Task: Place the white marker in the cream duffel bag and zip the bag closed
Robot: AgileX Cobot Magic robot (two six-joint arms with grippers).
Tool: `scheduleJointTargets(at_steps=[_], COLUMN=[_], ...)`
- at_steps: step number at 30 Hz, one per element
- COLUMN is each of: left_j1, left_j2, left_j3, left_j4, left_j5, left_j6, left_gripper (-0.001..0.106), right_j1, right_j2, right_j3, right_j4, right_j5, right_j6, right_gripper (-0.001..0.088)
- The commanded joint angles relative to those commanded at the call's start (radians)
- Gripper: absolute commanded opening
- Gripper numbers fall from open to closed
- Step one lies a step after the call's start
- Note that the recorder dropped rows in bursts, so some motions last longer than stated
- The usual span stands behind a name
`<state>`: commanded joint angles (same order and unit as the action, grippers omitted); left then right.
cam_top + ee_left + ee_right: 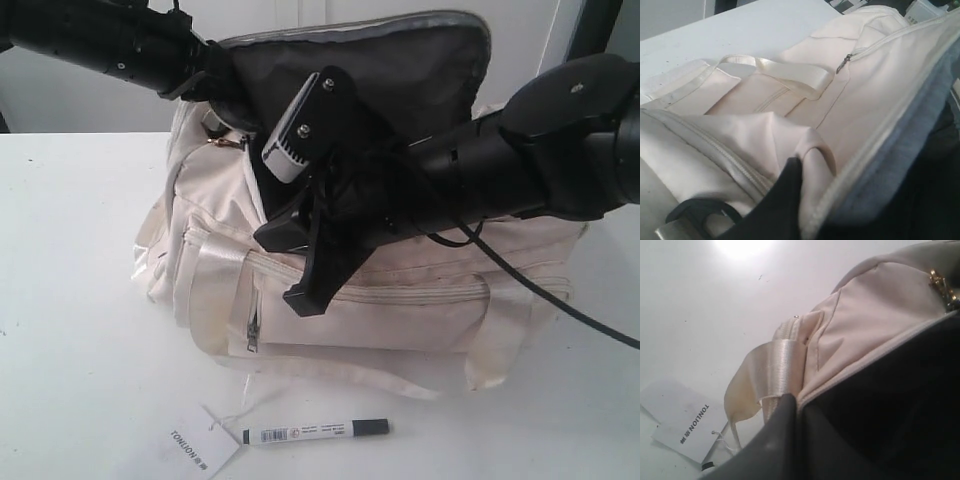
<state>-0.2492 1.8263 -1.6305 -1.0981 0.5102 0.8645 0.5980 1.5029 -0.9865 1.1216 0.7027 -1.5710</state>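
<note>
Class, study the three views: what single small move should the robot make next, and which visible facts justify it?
Probably draw the right pincer back from the cream duffel bag and down toward the white marker. The marker lies untouched on the table in front of the bag, whose top stands open, and that pincer is shut at the bag's rim, holding no marker.

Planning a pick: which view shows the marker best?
The exterior view: the marker lies whole on the table, before the bag. The left wrist view shows none of it; the right wrist, at most a dark sliver.
</note>
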Motion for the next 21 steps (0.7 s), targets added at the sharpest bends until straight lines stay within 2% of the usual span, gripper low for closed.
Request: scheduleJointTargets(at_steps=[10, 13, 21], left_j1=[0.0, 0.0, 0.0], left_j2=[0.0, 0.0, 0.0], left_j3=[0.0, 0.0, 0.0], left_j4=[0.0, 0.0, 0.0], left_j5=[-0.113, -0.202, -0.361], left_j6=[0.0, 0.0, 0.002], left_gripper=[0.0, 0.0, 0.0], right_j1=[0.0, 0.0, 0.0], right_j2=[0.0, 0.0, 0.0], right_j3=[0.0, 0.0, 0.0], right_j4=[0.0, -0.004, -0.05], right_j5=[0.108, 0.16, 0.171], right_j6=[-0.087, -0.134, -0.134], right_gripper=[0.0, 0.0, 0.0])
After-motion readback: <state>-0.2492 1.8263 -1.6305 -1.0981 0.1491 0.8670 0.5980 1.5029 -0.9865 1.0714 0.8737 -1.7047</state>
